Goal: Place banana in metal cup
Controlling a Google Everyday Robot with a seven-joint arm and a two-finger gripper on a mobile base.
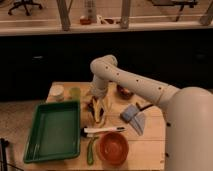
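The banana [98, 116] lies near the middle of the wooden table [150, 136], just right of the far right corner of the green tray [52, 131]. Its long axis runs roughly from the far side to the near side, the near end close to the white-handled utensil [102, 131]. The gripper [99, 102] hangs right over it, above its far end; whether it grips the fruit cannot be told. The tray fills the table's left side up to that edge. Bare wood lies between the banana and the grey-blue cloth [132, 116], and along the right front. The robot's body hides the right edge. Counted: one banana, one tray, one orange bowl [113, 148] near the front edge, one slim green vegetable [91, 150], one dark bowl [124, 91], and two small cups [58, 92] at the far left corner
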